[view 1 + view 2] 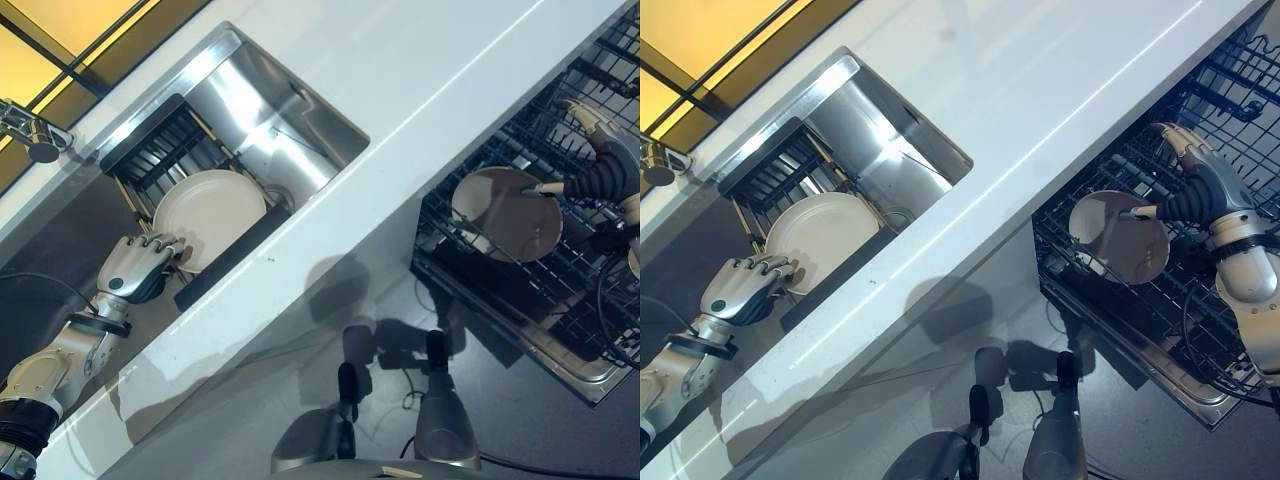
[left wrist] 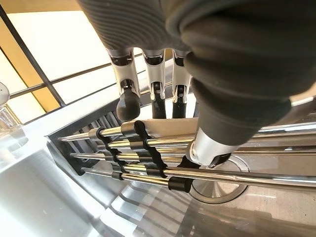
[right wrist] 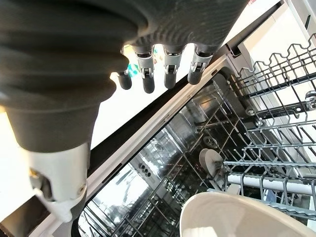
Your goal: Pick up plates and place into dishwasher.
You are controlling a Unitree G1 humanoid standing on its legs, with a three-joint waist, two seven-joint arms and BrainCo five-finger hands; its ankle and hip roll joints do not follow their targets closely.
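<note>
White counter (image 1: 420,90) runs across the left eye view; at nine o'clock, the left hand (image 1: 140,265), fingers loose, touches a round cream plate (image 1: 208,208) racked in the steel sink (image 1: 270,110).

Right eye view: at three o'clock, another cream plate (image 1: 1120,235) stands in the dark wire dishwasher basket (image 1: 1200,320), the right hand (image 1: 1190,190) beside it.

Right wrist view: fingers straight, empty. One plate done, one left.

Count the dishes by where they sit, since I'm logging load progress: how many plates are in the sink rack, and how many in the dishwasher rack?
Plates in the sink rack: 1 (cream plate)
Plates in the dishwasher rack: 1 (plate)
Total: 2 plates
</note>
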